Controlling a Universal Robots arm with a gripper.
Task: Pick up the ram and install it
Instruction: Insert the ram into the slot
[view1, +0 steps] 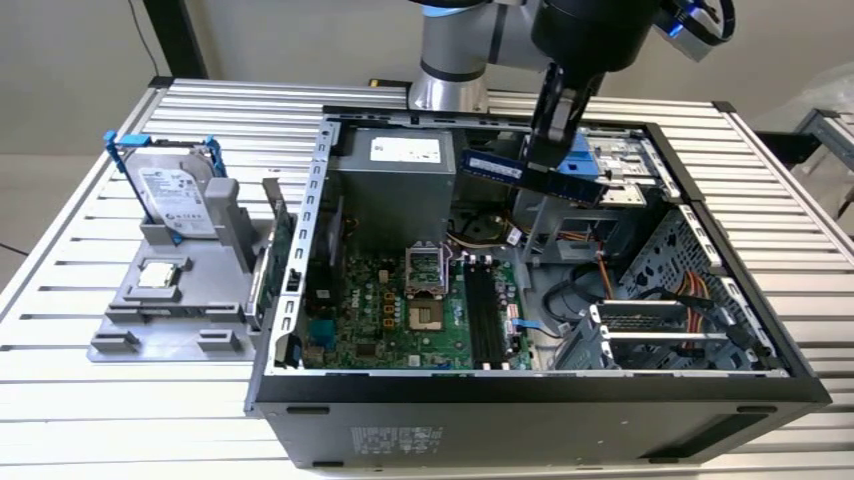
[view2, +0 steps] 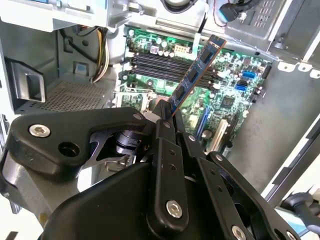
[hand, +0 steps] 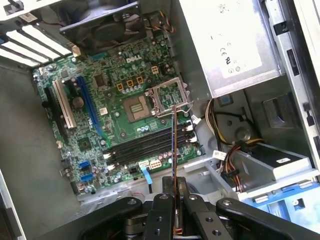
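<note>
My gripper (view1: 547, 160) is shut on the ram (view1: 494, 167), a long thin board with black chips, and holds it in the air over the open computer case (view1: 300, 250). In the second wrist view the ram (view2: 197, 67) sticks out from the black fingers (view2: 164, 131) at a slant above the motherboard. In the first wrist view the ram (hand: 173, 145) shows edge-on, rising from the gripper (hand: 174, 197). The black memory slots (view1: 487, 315) (view2: 167, 62) (hand: 142, 145) lie well below it with nothing in them.
Beside the case, on the exterior view's left, a grey stand (view1: 134, 335) carries a silver hard drive in a blue frame (view1: 174, 195) and a small square chip (view1: 160, 272). Inside the case sit a power supply (view1: 394, 170), cable bundles (hand: 227, 160) and a drive cage (view1: 681, 330).
</note>
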